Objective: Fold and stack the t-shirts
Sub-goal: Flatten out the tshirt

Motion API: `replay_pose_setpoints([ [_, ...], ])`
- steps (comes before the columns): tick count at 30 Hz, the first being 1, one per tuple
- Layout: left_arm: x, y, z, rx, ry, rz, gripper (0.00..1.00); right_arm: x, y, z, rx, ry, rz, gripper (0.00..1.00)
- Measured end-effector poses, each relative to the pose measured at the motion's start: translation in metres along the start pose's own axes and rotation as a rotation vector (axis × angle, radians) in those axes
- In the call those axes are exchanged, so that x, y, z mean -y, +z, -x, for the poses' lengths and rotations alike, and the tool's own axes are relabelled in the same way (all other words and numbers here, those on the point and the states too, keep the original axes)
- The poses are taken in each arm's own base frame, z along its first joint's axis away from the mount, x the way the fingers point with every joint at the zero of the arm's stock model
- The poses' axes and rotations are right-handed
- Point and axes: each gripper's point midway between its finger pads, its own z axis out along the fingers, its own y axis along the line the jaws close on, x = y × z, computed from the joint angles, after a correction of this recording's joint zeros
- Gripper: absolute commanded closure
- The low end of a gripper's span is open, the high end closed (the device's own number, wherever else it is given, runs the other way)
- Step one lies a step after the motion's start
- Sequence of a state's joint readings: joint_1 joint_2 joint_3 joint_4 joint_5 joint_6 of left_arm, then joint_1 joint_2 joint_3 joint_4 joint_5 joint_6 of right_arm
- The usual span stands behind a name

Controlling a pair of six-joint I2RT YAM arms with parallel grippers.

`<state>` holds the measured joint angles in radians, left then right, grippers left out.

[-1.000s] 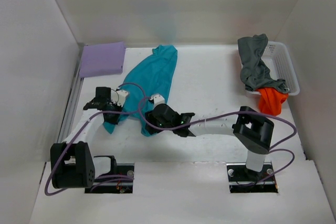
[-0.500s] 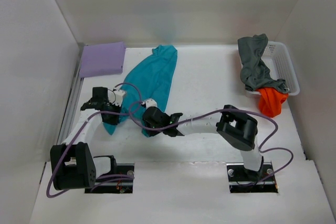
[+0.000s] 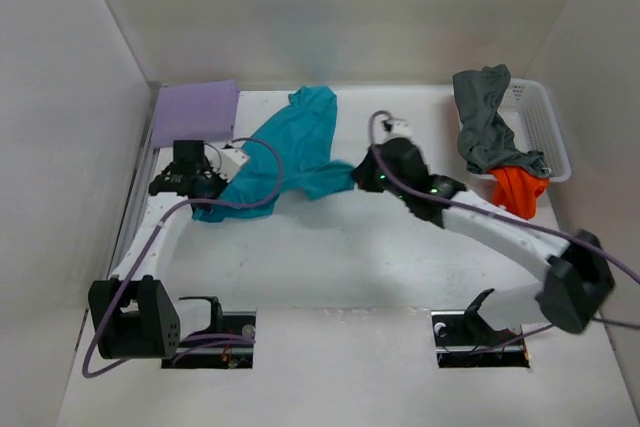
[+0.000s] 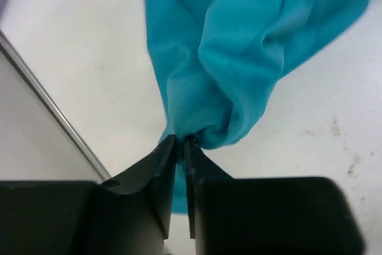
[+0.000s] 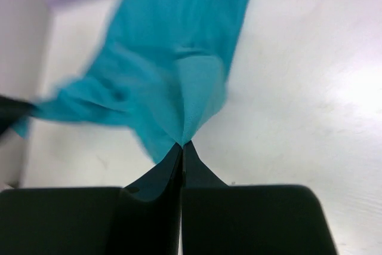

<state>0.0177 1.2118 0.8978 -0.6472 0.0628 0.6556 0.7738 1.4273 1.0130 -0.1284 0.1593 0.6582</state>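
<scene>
Overhead view of a white table [image 3: 400,257] enclosed by pale walls. The teal t-shirt [image 3: 295,137] lay left of centre, its far end near the back wall, its near edge pulled out sideways between the two arms. The left gripper [image 4: 180,143] had its jaws nearly shut, pinching a bunched fold of the teal cloth at the left end. The right gripper [image 5: 181,145] had its jaws fully closed on a corner of the same shirt at the right end, the cloth rising to a point at its tips. Held this way, apart and at opposite ends, the arms seemed to be stretching the shirt flat before a fold. A lavender t-shirt [image 3: 195,113] lay already folded in the far left corner, just beside the teal one. At far right, a white mesh basket [image 3: 548,132] held a dark grey t-shirt [image 3: 483,122] draped over its rim and an orange t-shirt [image 3: 518,190] spilling from its near end, both unfolded. A purple cable [image 3: 268,175] from the left arm looped across the teal cloth and could snag it.
</scene>
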Motion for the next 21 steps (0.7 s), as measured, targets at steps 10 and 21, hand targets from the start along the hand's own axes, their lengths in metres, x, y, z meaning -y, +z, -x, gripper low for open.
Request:
replay_pose_setpoints([
  [10,0.107,-0.015,0.01,-0.024,0.562,-0.264,0.31,0.062,-0.101,0.072,0.201,0.096,-0.055,1.0],
  [21,0.151,-0.014,-0.007,-0.113,0.754,-0.337,0.3,0.071,-0.113,0.07,0.186,0.099,-0.065,0.99],
])
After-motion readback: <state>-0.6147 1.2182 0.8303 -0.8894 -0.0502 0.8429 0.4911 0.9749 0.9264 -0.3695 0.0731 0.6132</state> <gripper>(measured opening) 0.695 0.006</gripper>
